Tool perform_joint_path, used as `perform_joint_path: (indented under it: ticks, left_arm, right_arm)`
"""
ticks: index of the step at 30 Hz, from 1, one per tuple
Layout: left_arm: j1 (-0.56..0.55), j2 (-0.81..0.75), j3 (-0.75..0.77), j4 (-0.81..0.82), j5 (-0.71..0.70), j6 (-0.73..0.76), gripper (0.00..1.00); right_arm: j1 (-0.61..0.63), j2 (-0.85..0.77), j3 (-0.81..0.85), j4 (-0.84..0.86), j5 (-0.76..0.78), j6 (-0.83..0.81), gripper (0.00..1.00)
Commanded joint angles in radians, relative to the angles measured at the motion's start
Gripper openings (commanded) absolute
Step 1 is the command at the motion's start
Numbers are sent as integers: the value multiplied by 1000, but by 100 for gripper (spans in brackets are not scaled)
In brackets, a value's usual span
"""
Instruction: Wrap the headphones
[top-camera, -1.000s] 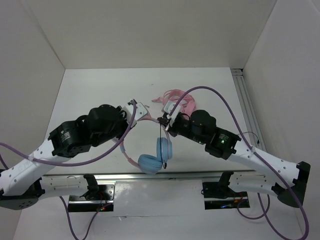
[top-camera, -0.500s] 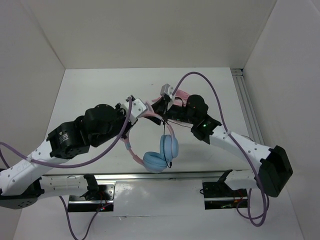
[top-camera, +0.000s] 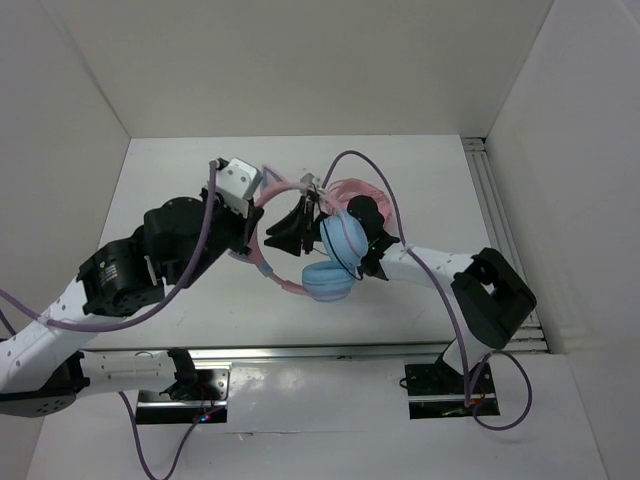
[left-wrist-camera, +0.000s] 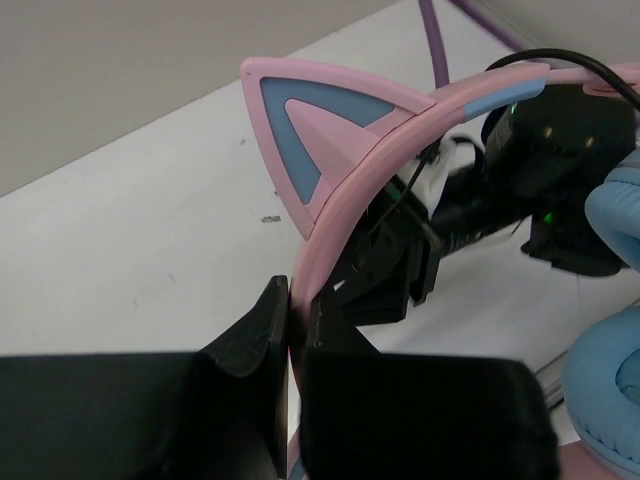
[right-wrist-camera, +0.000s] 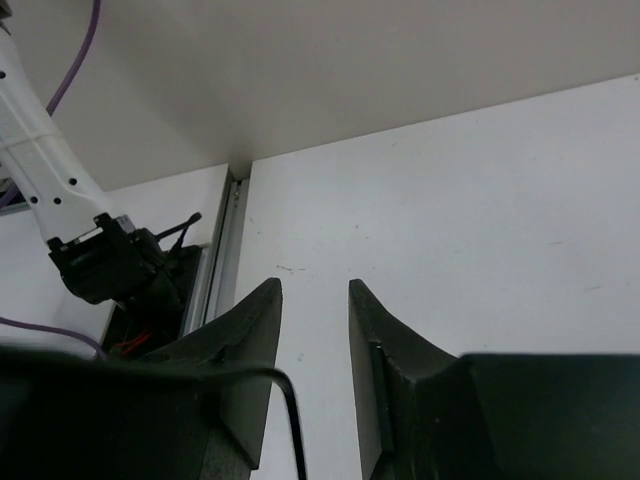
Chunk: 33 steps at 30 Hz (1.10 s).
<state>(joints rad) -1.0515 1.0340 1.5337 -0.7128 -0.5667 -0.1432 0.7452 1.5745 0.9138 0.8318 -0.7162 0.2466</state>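
The headphones (top-camera: 335, 245) have light blue ear cups and a pink cat-ear headband (left-wrist-camera: 330, 190), and are held up above the table. My left gripper (top-camera: 252, 232) is shut on the headband just below one cat ear, as the left wrist view (left-wrist-camera: 296, 320) shows. My right gripper (top-camera: 283, 232) reaches in from the right, inside the headband loop next to the ear cups. In the right wrist view its jaws (right-wrist-camera: 315, 295) stand apart with nothing between the tips. The thin black cable (right-wrist-camera: 292, 400) lies over its left finger and drops down near the finger bases.
All-pink headphones (top-camera: 358, 190) lie on the table behind the right wrist. A metal rail (top-camera: 495, 210) runs along the table's right edge. White walls close in the back and both sides.
The left arm has swung the headphones up and away, so the ear cups sit higher. The right gripper has moved left into the headband loop, its arm stretched out.
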Motion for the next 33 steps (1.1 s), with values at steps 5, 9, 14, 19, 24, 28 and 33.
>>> perform_joint_path:
  ticks: [5,9,14,19,24,28,33]
  left_arm:
    - [-1,24,201,147,-265,-139,0]
    - [54,61,246,206,-324,-139,0]
    - [158,153,354,196,-340,-128,0]
    - [356,244,387,141,-282,-205,0]
    - [617,307,347,110,-81,-300,0]
    - [686,316,199,192,-81,-300,0]
    - [641,294,4,213,-235,-309,0]
  right_arm:
    - [16,128,2,205,-43,103,37]
    - [25,203,-20,291,-43,160,37]
    - [63,236,-104,369,-5,194,0]
    - [147,154,-177,316,87,109,0]
    - [249,88,-161,40,187,-26,0]
    - [302,23,-148,-94,251,-101,0]
    - [350,-73,-80,-319,293,-181,0]
